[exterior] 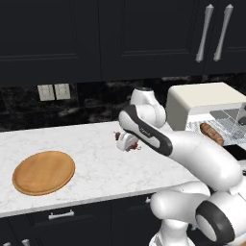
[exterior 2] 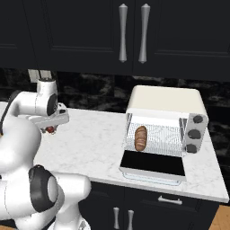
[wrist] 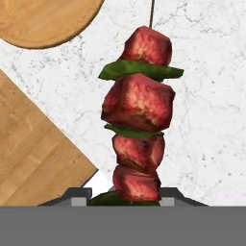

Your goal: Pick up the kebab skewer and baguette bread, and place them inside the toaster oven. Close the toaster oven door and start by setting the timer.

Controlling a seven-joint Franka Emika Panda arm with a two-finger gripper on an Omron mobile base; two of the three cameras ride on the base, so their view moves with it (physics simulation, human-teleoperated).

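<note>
Dark red meat fills my hand view: the kebab skewer stands up between my finger tips, four chunks with green slices between them and a thin stick poking out at the far end. My jaws are closed onto its lowest part, one tip on each side, so I have it firmly in my gripper. Below it lies the white marble counter, with the round wooden plate in the upper corner of that view and a strip of wooden floor along one side past the counter's edge.

From the left base view, my gripper hangs above the counter, with bits of the red skewer sticking out either side of it. The wooden plate sits well apart on the far left of the counter.

The toaster oven stands on the right end of the counter, cream-white, well apart from my hand. The toaster oven door is folded down flat in front of it, dark glass facing up. On the wire rack inside, toward its left side, lies the baguette bread, lengthwise from front to back. Three dark knobs run down the oven's right face.
</note>
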